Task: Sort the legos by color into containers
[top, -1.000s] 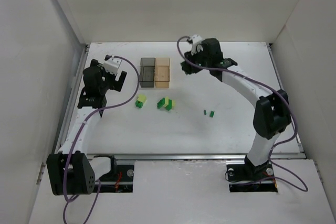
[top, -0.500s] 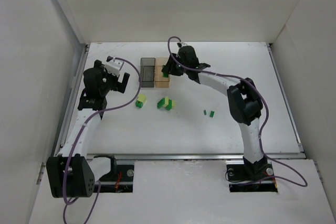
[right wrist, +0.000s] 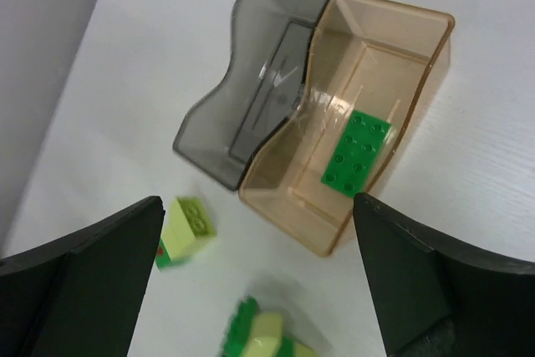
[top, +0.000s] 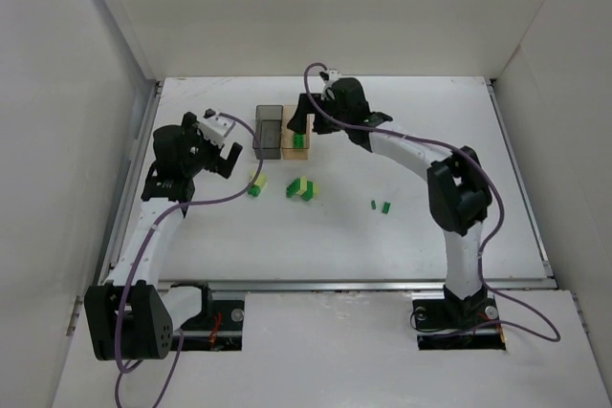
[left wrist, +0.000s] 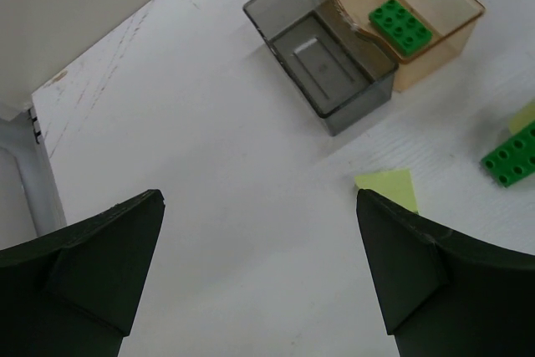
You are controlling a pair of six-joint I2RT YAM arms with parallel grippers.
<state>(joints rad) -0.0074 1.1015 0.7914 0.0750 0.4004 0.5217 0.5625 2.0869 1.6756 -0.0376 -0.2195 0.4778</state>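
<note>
Spread wide and empty, my right gripper (top: pixel 298 127) hung over the amber container (right wrist: pixel 422 39), where one dark green brick (right wrist: pixel 358 153) lay flat, its long axis running along the box. The grey container (right wrist: pixel 251 56) held nothing. My left gripper (top: pixel 229 160), also unclenched, was the nearer one to the pale brick (left wrist: pixel 389 186), which lay just to its near-right on the counter (top: pixel 430 246). The mixed cluster (top: pixel 303 188) was blurred in my right wrist view, so I couldn't tell whether its bricks were joined.

Likely lab, white panel walls (top: pixel 316 7), table (top: pixel 287 246)
</note>
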